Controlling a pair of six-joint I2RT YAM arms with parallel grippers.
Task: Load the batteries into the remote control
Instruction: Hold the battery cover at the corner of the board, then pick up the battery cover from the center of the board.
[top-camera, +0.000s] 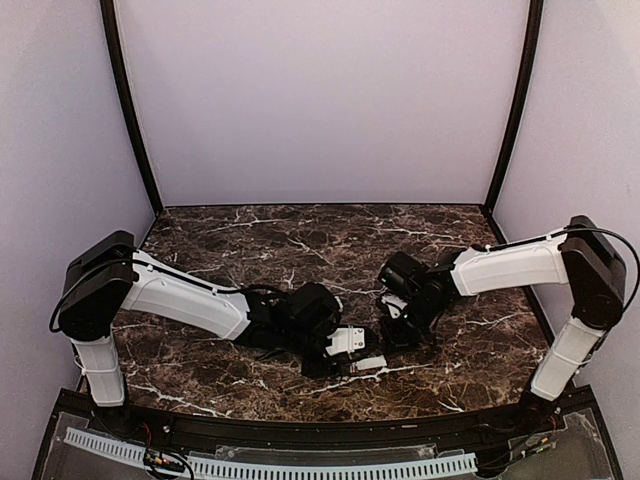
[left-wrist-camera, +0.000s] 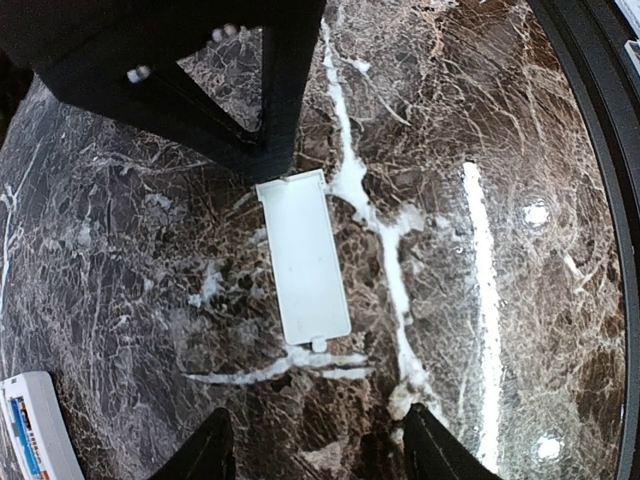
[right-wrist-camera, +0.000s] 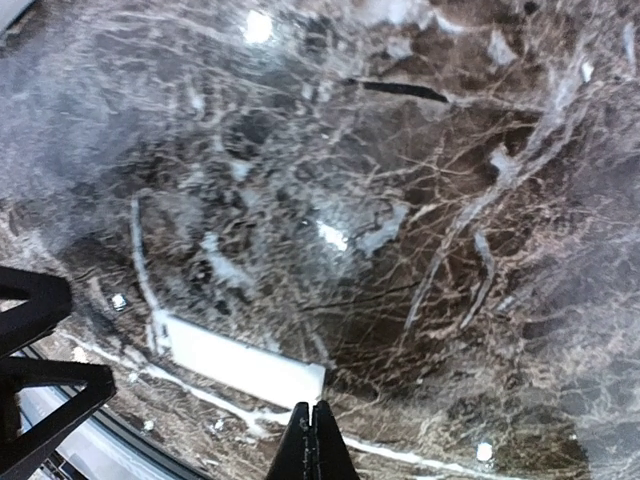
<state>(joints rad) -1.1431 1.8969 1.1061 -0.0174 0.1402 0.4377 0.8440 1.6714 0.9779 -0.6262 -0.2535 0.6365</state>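
The left end effector (left-wrist-camera: 318, 455) is spread, the cover (left-wrist-camera: 302, 260) just ahead on the table (left-wrist-camera: 500, 150); the right end effector (right-wrist-camera: 312, 440) is pressed together beside it.

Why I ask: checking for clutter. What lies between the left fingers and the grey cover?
Nothing: the left wrist view shows only bare marble tabletop between the open left fingers and the cover.

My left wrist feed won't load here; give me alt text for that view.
A pale grey battery cover lies flat on the dark marble table, between the open left tool below and the shut right tool, whose black tip sits at the cover's far end. The white remote control, a blue battery visible in it, shows at bottom left.
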